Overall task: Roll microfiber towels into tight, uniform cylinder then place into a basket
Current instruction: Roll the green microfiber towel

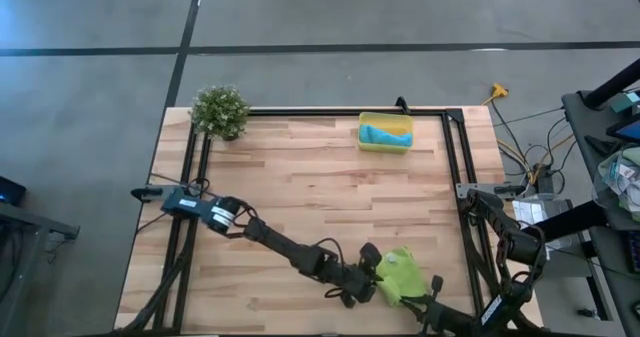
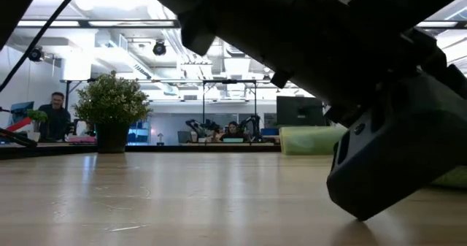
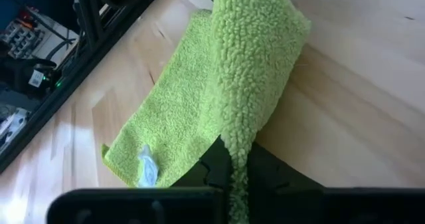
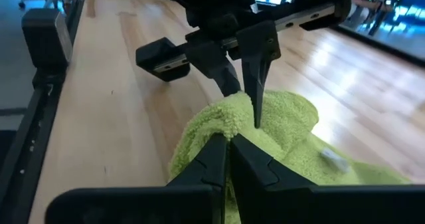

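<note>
The soft lime-green microfiber towel (image 1: 400, 273) lies bunched at the near edge of the light wooden slatted table (image 1: 300, 177), toward its right side, between the two dark grippers. In the left wrist view its flat part (image 3: 172, 124) stretches away from the camera as a long strip, and the small white tag (image 3: 147, 165) sits near one corner. One end is folded up into a thick hump, so the cloth is no cylinder.

The left gripper (image 1: 368, 280) reaches in from the table's left; its fingers are pressed together on a pinched fold of the lime-green towel (image 3: 238, 177). The right gripper (image 4: 229, 159) comes from the near right corner, and its fingers are also closed on the cloth's edge, facing the left one.

The small shallow bright-yellow plastic basket (image 1: 385, 132) stands at the far edge, well apart, with the turquoise-blue towel (image 1: 386, 134) lying inside, its long axis along the basket's length. A small green potted plant (image 1: 220, 110) stands at the far left corner.
</note>
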Motion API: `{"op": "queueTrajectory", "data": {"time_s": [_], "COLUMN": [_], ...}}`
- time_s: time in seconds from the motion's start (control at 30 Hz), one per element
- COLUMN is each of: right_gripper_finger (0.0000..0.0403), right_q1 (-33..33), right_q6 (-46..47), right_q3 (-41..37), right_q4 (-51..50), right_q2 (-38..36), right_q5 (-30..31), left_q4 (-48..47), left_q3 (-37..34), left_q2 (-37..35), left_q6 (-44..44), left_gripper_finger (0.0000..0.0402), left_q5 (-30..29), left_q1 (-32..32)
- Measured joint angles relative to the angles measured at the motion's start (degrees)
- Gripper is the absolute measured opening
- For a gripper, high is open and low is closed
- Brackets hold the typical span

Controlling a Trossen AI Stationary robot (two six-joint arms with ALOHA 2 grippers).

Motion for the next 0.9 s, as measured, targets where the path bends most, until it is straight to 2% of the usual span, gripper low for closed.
{"op": "queueTrajectory", "data": {"time_s": [0.17,0.33,0.53,0.67,0.77,0.83,0.9], "right_gripper_finger": [0.0026,0.0070,0.0111,0.0114,0.0108,0.0105,0.0103], "right_q1": [0.06,0.16,0.04,-0.02,0.00,0.11,0.13], "right_q6": [-8.30,-17.76,-25.31,-24.42,-23.25,-25.32,-29.06], "right_q3": [2.38,5.23,6.74,6.05,5.96,5.99,6.10], "right_q4": [0.25,-0.05,-2.95,-6.17,-7.41,-7.31,-7.29], "right_q2": [-0.03,-0.09,-0.20,-0.20,-0.20,-0.20,-0.20], "right_q5": [-0.51,-3.39,-10.16,-14.77,-15.60,-15.47,-15.39], "left_q4": [-3.21,-4.72,-5.76,-7.63,-11.06,-13.66,-16.18], "left_q3": [0.19,0.11,0.05,0.05,0.05,0.05,0.03], "left_q2": [-0.67,-1.47,-1.84,-1.93,-2.18,-2.49,-3.11], "left_q6": [-0.23,-0.06,-1.04,-6.68,-12.22,-17.12,-22.50], "left_gripper_finger": [0.0003,0.0002,0.0002,0.0002,0.0001,0.0001,0.0001], "left_q5": [-4.68,-8.74,-14.04,-19.03,-22.77,-21.80,-17.33], "left_q1": [-0.80,-1.14,-1.84,-2.41,-2.99,-3.09,-3.06]}}
